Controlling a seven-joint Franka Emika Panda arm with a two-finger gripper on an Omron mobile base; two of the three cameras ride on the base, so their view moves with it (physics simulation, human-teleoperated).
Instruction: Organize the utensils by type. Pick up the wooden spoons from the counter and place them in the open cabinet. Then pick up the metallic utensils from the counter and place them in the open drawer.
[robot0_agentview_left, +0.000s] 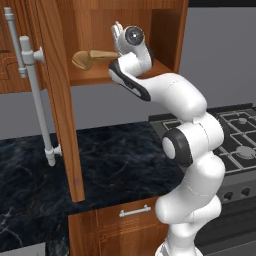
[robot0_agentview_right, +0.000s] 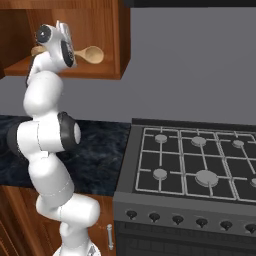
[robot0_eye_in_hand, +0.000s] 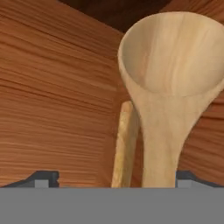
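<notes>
Gripper (robot0_eye_in_hand: 112, 181) up inside the open cabinet (robot0_agentview_left: 165, 30), and its jaws stand wide apart, 1 dark fingertip (robot0_eye_in_hand: 41, 178) low at the left of the hand view, the other low at the right, neither one pressing on anything. Between them runs the handle of a wooden spoon (robot0_eye_in_hand: 168, 87), its round bowl facing the camera and still above the cabinet's shelf (robot0_eye_in_hand: 52, 96). Just beside that handle lies a 2nd wooden spoon's handle (robot0_eye_in_hand: 124, 144), a darker stick angled slightly and tucked close against the 1st.

From the left base view, the white arm (robot0_agentview_left: 190, 145) reaches high, hand level with the shelf, and a spoon bowl (robot0_agentview_left: 82, 60) pokes out to the left of the hand, over the shelf board. From the right base view, another spoon bowl (robot0_agentview_right: 92, 54) shows on the right side of the hand, also over the shelf. So both spoons are in the cabinet, bowls pointing opposite ways.

Cabinet door (robot0_agentview_left: 60, 100) hangs swung out toward the camera, its long silver bar handle (robot0_agentview_left: 37, 100) upright. Below, the black marble worktop (robot0_agentview_left: 120, 155) stretches across, with the stove (robot0_agentview_right: 200, 160) just to its right.
</notes>
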